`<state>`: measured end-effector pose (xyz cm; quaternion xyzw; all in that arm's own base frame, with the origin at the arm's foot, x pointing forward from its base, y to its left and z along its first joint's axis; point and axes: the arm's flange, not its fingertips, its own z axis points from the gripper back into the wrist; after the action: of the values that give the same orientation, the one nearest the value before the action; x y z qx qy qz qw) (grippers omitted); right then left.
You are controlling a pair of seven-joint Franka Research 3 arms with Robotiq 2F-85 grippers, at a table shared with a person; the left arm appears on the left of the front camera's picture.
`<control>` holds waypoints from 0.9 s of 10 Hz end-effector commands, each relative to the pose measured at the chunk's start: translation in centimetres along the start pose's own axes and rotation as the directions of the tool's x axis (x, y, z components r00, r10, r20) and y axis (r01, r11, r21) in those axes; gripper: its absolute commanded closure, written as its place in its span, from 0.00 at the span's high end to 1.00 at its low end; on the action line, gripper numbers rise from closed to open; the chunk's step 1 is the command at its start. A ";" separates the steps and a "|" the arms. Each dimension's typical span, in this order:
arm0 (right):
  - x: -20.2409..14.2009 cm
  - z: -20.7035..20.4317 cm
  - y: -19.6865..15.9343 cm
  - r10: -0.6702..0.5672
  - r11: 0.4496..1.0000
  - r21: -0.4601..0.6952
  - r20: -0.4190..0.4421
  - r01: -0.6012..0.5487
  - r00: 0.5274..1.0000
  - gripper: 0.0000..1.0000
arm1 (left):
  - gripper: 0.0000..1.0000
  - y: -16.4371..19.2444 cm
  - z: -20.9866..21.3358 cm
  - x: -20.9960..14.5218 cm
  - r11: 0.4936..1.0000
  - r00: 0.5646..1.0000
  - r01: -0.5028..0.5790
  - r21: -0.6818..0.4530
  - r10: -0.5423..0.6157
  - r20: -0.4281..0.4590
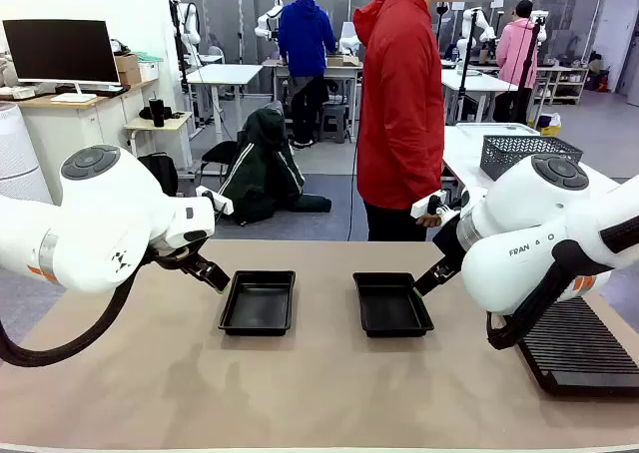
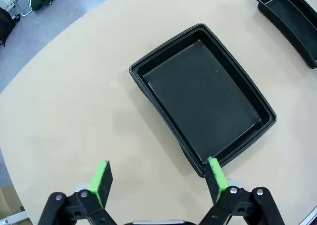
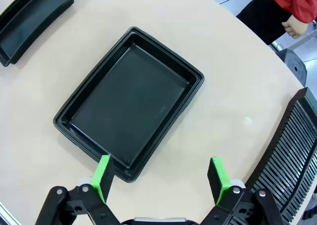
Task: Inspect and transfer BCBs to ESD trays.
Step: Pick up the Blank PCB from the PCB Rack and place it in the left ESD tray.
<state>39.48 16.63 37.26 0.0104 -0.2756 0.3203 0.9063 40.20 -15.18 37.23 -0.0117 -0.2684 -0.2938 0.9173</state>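
Left fingers (image 2: 101, 183) spread above one ESD tray (image 2: 203, 96), seemingly not touching.

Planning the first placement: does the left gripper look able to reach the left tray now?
Probably yes: the left gripper hangs open above a corner of the left tray, with nothing between them.

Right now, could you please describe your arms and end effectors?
The left arm and right arm are glossy white with rounded joints and grey disc caps; the right bears black lettering. A black cable runs along each. The left end effector and right end effector are black with green pads.
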 end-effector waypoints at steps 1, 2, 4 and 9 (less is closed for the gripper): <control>0.0 0.0 0.0 0.000 1.000 0.000 0.000 0.000 1.000 1.00 | 1.00 0.0 0.0 0.0 1.000 1.000 0.000 0.000 0.000 0.000; 0.0 0.0 0.0 0.000 1.000 0.000 0.000 0.000 1.000 1.00 | 1.00 0.0 0.0 0.0 1.000 1.000 0.000 0.000 0.000 0.000; 0.0 0.0 0.0 0.000 1.000 0.000 0.000 0.000 1.000 1.00 | 1.00 0.0 0.0 0.0 1.000 1.000 0.000 0.000 0.000 0.000; 0.0 0.0 0.0 0.000 1.000 0.000 0.000 0.000 1.000 1.00 | 1.00 0.0 0.0 0.0 1.000 1.000 0.000 0.000 0.000 0.000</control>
<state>39.47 16.64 37.26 0.0101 -0.2756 0.3207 0.9062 40.17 -15.26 37.23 -0.0116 -0.2684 -0.2947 0.9170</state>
